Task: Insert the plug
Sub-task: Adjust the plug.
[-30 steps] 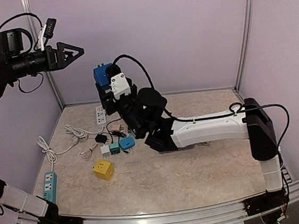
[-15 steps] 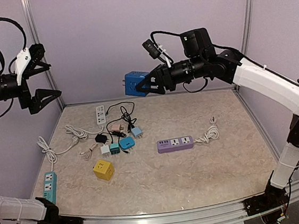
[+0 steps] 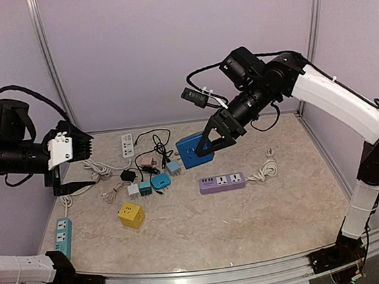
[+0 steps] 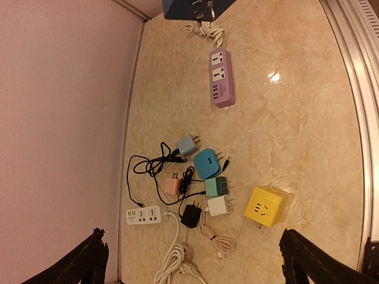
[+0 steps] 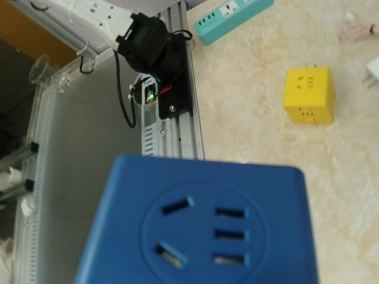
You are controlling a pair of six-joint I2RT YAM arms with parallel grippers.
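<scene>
My right gripper (image 3: 206, 142) is shut on a blue cube adapter (image 3: 192, 151), holding it in the air above the back middle of the table. In the right wrist view the cube's socket face (image 5: 201, 225) fills the lower frame and hides my fingers; its prongs do not show. The purple power strip (image 3: 222, 181) lies flat just in front of and below the cube, also seen in the left wrist view (image 4: 221, 77). My left gripper (image 3: 83, 161) hangs open and empty high at the left, looking down over the table (image 4: 195, 254).
Several small plugs and cables (image 3: 149, 177) lie left of the purple strip. A yellow cube adapter (image 3: 131, 215) sits in front of them. A white strip (image 3: 127, 145) lies at the back left, a teal strip (image 3: 63, 237) at the near left edge.
My right arm has come down a little, bringing the blue cube, still high over the table, near the purple strip. My left gripper has dropped lower and turned.
</scene>
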